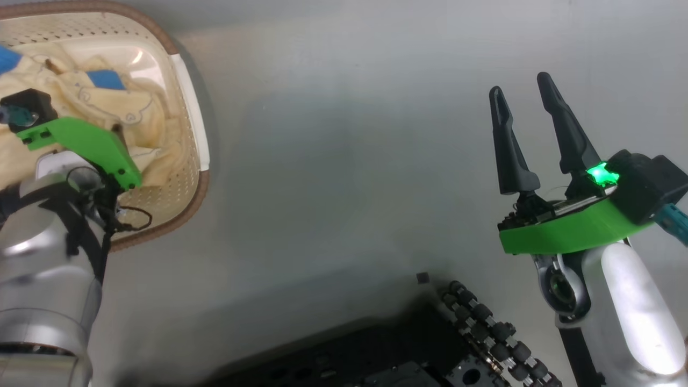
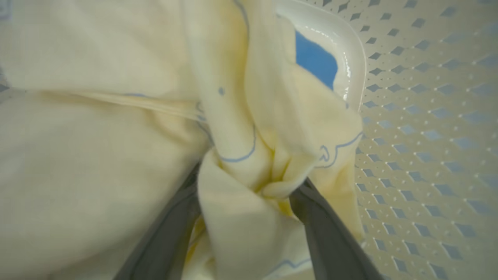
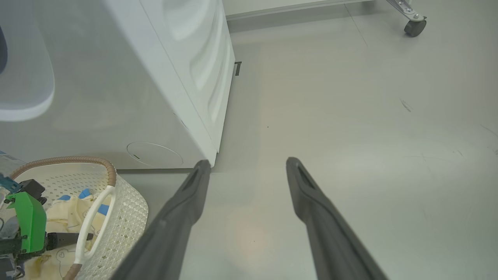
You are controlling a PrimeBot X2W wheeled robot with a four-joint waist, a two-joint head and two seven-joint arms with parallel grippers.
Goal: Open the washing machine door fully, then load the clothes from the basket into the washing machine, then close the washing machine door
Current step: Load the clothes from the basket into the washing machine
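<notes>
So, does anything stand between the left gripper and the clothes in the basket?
Nothing visible does. The left gripper is down inside the basket, and its open fingers straddle a bunched fold of the clothes, with cloth against both.

The soft cream-yellow clothes (image 2: 116, 155) are burying the tips of the dark fingers (image 2: 330, 241) of the left hand (image 2: 249, 184), while frame edges are cutting off the cream perforated basket (image 1: 185, 183) with its brown rim and the top of the big white washing machine (image 3: 194, 58).
</notes>
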